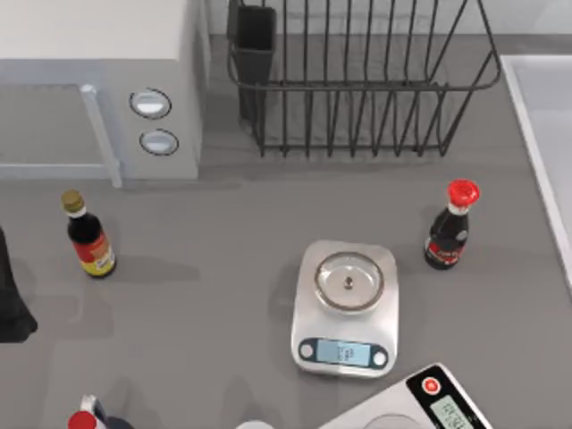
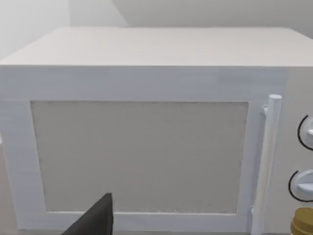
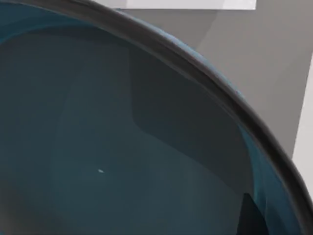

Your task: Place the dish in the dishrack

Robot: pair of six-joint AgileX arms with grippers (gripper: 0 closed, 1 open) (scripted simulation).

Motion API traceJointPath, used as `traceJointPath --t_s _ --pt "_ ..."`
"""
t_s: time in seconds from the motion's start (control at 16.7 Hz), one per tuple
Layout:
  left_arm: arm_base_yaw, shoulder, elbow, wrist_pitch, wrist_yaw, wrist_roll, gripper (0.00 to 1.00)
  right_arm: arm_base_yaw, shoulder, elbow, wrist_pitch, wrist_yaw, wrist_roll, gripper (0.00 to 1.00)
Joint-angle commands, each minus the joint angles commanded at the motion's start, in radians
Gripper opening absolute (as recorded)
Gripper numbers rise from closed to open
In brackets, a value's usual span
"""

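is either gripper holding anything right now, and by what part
Cannot be told. The right wrist view looks closely into the teal dish, but only one fingertip is seen, inside it against the rim. The left arm sits by the microwave, holding nothing visible.

Dish (image 3: 122,147) and dishrack (image 1: 357,85) cropped by frame edges; scale (image 1: 344,308) readout illegible.

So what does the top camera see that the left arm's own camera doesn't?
Top camera alone: the dishrack, a scale, a red-capped bottle, a second scale at the near edge. Left wrist camera alone: the microwave's whole door window. Both share the microwave, its handle, two knobs and the yellow-capped bottle.
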Motion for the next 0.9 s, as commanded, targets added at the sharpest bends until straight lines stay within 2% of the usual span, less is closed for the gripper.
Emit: traceJointPath --t_s 0.18,0.36,0.72,0.9 --pt "0.000 0.000 0.000 0.000 0.000 0.000 1.00 0.000 -0.026 0.172 -0.198 0.000 0.001 0.00" --pt "0.000 0.000 0.000 0.000 0.000 0.000 1.00 0.003 -0.053 0.274 -0.301 0.000 0.004 0.00" --pt "0.000 0.000 0.000 0.000 0.000 0.000 1.00 0.005 -0.057 0.287 -0.314 0.000 0.006 0.00" --pt "0.000 0.000 0.000 0.000 0.000 0.000 1.00 0.067 -0.066 0.278 -0.252 0.047 0.025 0.00"
